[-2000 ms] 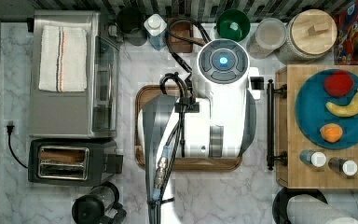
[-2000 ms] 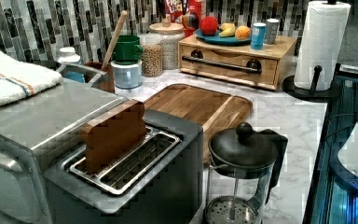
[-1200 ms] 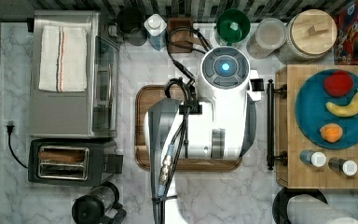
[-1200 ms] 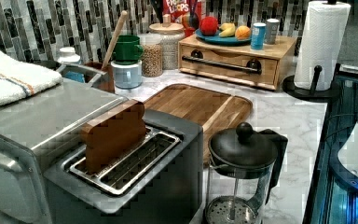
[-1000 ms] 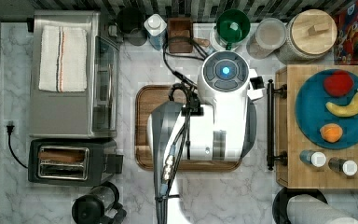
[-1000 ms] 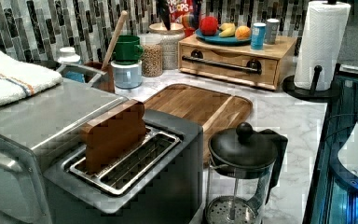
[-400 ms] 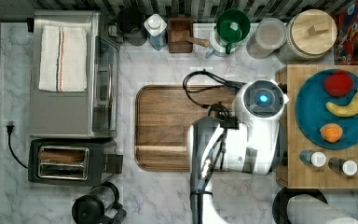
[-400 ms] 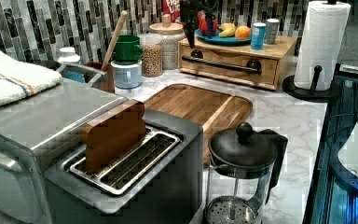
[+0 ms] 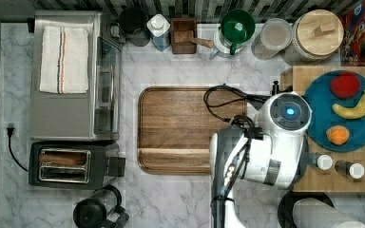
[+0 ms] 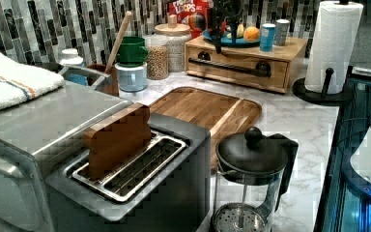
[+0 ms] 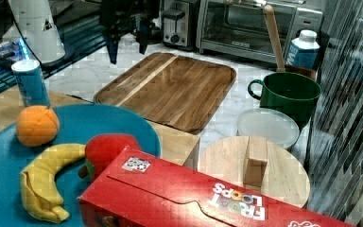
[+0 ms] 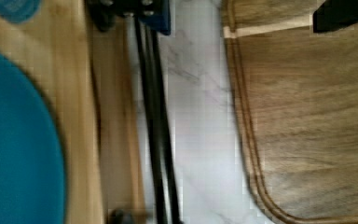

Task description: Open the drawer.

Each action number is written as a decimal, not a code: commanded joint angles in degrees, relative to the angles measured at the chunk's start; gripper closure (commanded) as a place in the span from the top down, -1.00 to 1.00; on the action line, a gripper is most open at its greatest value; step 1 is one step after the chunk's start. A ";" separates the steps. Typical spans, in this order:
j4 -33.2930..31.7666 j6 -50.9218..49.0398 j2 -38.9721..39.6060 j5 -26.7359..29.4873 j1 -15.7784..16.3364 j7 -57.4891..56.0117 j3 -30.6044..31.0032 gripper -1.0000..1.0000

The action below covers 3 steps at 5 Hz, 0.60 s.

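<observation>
Two fingers (image 12: 342, 16) stand well apart on the gripper (image 11: 126, 53), so we read the jaws as open and holding nothing. That spread suits the job: the black bar handle (image 12: 156, 140) has to pass between them before they can close on it. In the wrist view the bar runs straight out from beneath one finger, while the other finger hangs over the darker wooden tray (image 9: 185, 128). The gripper seems to sit a little off-centre from the bar, though the wrist view is blurred and we cannot tell whether anything touches.

The drawer (image 10: 241, 60) sits at the back of the marble counter (image 9: 171, 199), just beside the tray. Its front looks flush with the light-wood box, so we judge it closed. In the left view the gripper hangs above the drawer's left end, pointing down.

On top of the box rests a blue plate (image 9: 361, 128) of fruit. We think that calls for a level, gentle pull, so the load is not shaken.
</observation>
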 commanded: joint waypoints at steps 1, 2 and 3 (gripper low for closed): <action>0.22 13.01 1.17 -0.73 -0.20 -5.92 -1.27 1.00; 0.92 13.89 3.44 0.22 -0.31 -6.69 -1.64 1.00; 0.48 16.80 5.67 1.74 -0.81 -8.39 -2.00 1.00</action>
